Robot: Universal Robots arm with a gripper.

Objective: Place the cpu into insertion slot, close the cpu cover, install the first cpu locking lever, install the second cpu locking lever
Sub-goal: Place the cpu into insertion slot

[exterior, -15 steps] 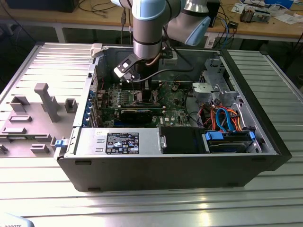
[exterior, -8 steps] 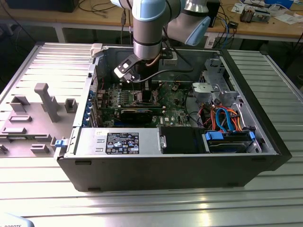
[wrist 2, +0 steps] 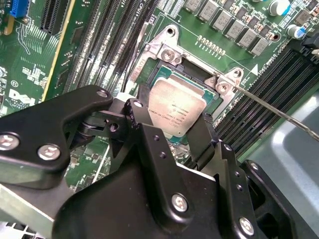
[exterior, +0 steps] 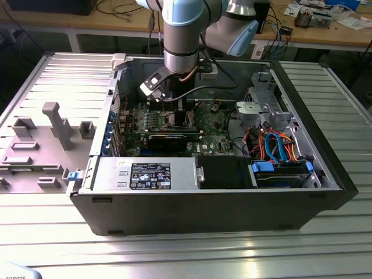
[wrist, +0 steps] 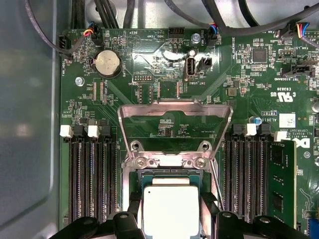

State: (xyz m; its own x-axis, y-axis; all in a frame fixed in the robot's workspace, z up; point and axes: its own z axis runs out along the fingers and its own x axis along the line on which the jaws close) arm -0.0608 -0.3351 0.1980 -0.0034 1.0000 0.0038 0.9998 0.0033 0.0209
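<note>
Black two-fingered gripper point(wrist 2: 172, 115) is seen clamped on the small flat square cpu point(wrist 2: 175, 105), opposite edges pinched. The cpu top is plain silver-grey metal, faintly printed. It is held at the silver-rimmed square insertion slot point(wrist: 149, 180), mid green circuit board point(wrist: 149, 64); seated or not cannot be told. The thin silver cpu cover point(wrist: 174, 106) frame is laid open.
</note>
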